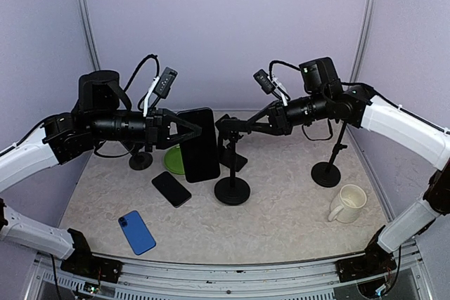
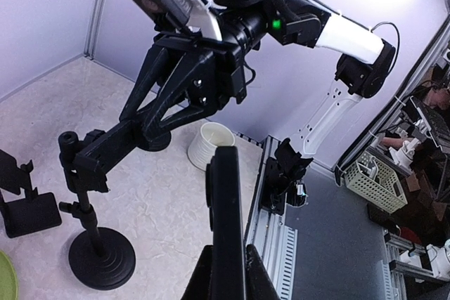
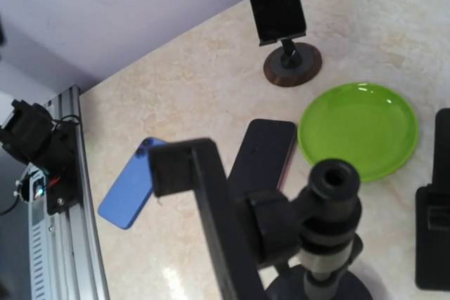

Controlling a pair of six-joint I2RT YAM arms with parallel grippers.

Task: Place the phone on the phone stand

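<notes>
Above the middle of the tabletop [image 1: 281, 209], the left gripper [image 1: 188, 131] is clamped tight on one edge of the black phone [image 1: 200, 147]. It holds the phone upright in the air, just left of the phone stand [image 1: 232, 189]. The right gripper [image 1: 234, 126], nearly closed, pinches the stand's top. A green plate [image 1: 174, 161] lies left of the stand's base.

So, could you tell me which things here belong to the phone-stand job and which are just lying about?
In the job: upright phone held by the left gripper; phone stand gripped by the right gripper.
Lying about: green plate, blue phone, black phone lying flat, mug, tall stand at right.
</notes>
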